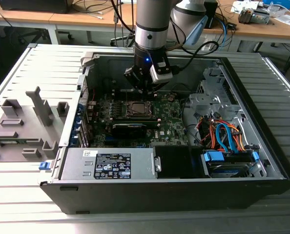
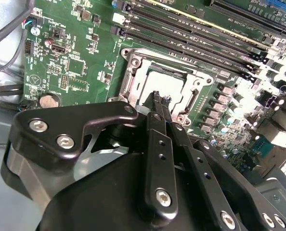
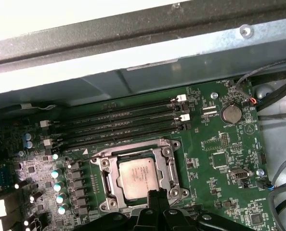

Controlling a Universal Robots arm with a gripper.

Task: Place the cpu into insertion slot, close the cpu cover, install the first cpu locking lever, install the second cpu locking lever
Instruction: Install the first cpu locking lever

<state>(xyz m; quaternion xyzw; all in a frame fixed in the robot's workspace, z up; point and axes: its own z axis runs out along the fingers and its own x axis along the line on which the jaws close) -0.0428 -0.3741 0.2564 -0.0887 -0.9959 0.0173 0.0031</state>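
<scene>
The gripper hovers clenched, seemingly empty, just over the cpu under its cpu cover.

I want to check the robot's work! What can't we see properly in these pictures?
- Gripper fingertips: in both wrist views they look pressed together, but whether they pinch anything is unclear.
- Insertion slot: the second wrist view has its near edge hidden by the gripper.
- Cpu: its near edge is covered by the gripper in the first wrist view.
</scene>
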